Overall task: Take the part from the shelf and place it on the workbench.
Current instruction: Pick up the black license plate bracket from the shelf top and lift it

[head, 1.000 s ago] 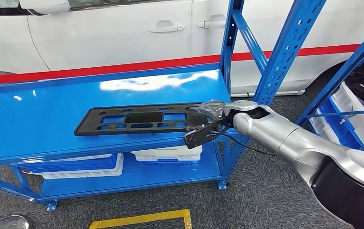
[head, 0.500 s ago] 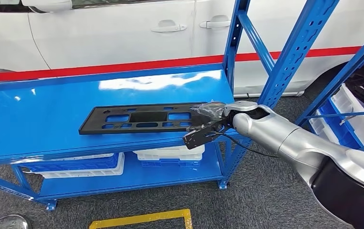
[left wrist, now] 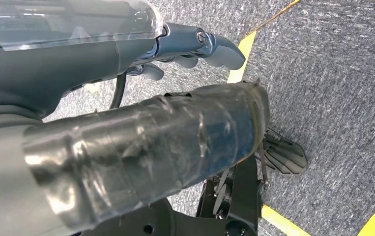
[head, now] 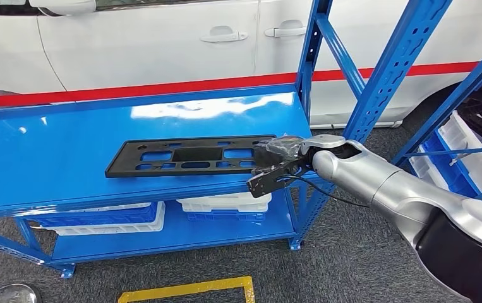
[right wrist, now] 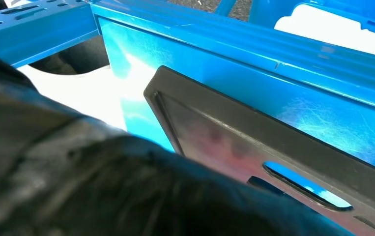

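- Where the head view looks down on the blue shelf (head: 67,158), its top deck is glossy painted metal that throws back white glare, framed by perforated blue uprights (head: 386,69).
- On that deck lies the part (head: 191,156), a flat, matte black plastic plate, long and rectangular, pierced by rectangular and slotted cut-outs through which the blue shows.
- From the right wrist view the part (right wrist: 254,142) has a rounded corner, a raised rim and a slightly scuffed surface, lying flat on the scratched blue sheet.
- Below the deck, white and blue plastic crates (head: 108,218) sit nested on the lower shelf; what they hold cannot be made out.
- More white crates (head: 472,148) stand in a second rack at the right.
- Grey, nubby carpet (head: 326,265) covers the floor, marked with a yellow taped line (head: 187,289).
- The right hand (head: 275,163), dark and partly wrapped in crinkled film, is at the part's right end near the deck's front edge, with fingers above and below it; whether it truly grips the plate cannot be told.
- The left hand (left wrist: 185,54) hangs over the carpet, holding nothing, its grey fingers curled a little.
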